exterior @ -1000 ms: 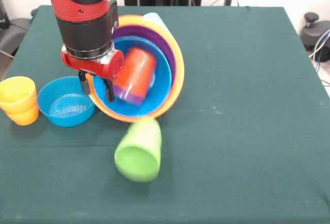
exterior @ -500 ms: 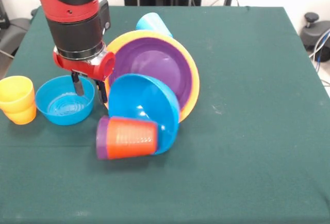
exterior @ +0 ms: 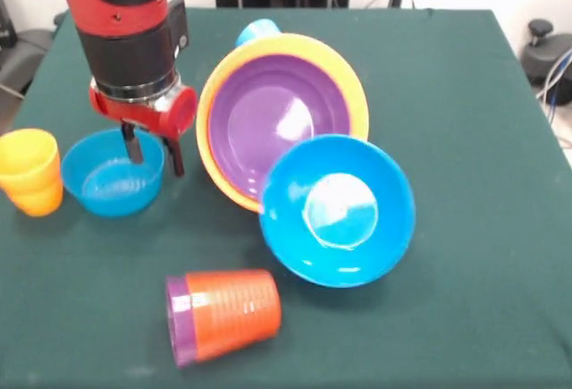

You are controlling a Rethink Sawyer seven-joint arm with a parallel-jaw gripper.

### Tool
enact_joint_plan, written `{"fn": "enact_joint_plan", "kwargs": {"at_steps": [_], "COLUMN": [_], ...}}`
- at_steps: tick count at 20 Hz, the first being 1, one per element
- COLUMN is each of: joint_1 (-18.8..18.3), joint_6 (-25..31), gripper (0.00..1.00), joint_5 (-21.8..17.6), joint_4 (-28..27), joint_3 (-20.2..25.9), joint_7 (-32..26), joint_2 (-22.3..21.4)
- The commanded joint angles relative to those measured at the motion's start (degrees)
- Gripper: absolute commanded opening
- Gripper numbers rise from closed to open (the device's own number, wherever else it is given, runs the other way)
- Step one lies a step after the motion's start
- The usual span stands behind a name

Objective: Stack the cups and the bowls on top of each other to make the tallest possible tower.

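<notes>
The gripper (exterior: 154,152) hangs with fingers (exterior: 133,147) parted and empty above the small blue bowl (exterior: 113,175); the purple bowl (exterior: 268,121) sits tilted inside the yellow bowl (exterior: 353,76); the big blue bowl (exterior: 338,210) leans against them; the orange cup (exterior: 234,312) lies sideways on the worktop (exterior: 465,94).

Bright, even room light over a dark green worktop (exterior: 447,94), with soft shadows and a little glare on the glossy plastic.

White highlights sit inside the big blue bowl (exterior: 338,210) and on the purple bowl (exterior: 268,121), which suggests light from above. Shadows are faint and diffuse; the clearest darkens the cloth just under the big blue bowl. The small blue bowl (exterior: 112,174) and the yellow cup (exterior: 29,161) look slightly smeared, with soft outlines. The pincer (exterior: 154,149) and the red arm above it are a touch blurred. The worktop's far corners stay evenly lit, and its edges run straight without visible bending.
</notes>
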Motion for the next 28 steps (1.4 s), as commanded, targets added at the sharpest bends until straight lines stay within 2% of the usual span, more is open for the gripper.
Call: {"fn": "enact_joint_plan", "kwargs": {"at_steps": [1,2,3,4,6,8,11,16,20,24,26,28], "joint_1": [1.32,1.38,0.95,0.88,2.4,3.4,3.68,3.73,4.27,4.69,6.18,8.38], "joint_6": [4.13,3.07,-1.09,-6.26,-6.02,-4.99,-2.39,-2.17,-5.0,-12.57,-16.84,-14.74], "gripper": [1.0,1.0,1.0,1.0,1.0,1.0,1.0,1.0,1.0,1.0,1.0,1.0], "joint_5": [-3.33,-4.05,-5.4,-6.3,-6.21,-6.45,-6.4,-6.79,-6.7,-8.43,-9.67,-8.78], "joint_4": [0.13,0.73,2.62,5.97,11.68,14.2,15.86,16.75,17.42,20.53,22.77,24.35], "joint_3": [4.81,4.78,5.54,5.65,3.29,2.22,2.15,3.23,4.28,5.57,4.36,2.15], "joint_7": [-1.6,-2.31,-3.62,-2.54,0.83,1.92,1.86,1.11,1.75,1.93,3.91,6.24], "joint_2": [-0.84,-1.58,-3.19,-5.54,-9.03,-10.92,-11.65,-10.86,-9.61,-11.28,-13.29,-14.68]}}
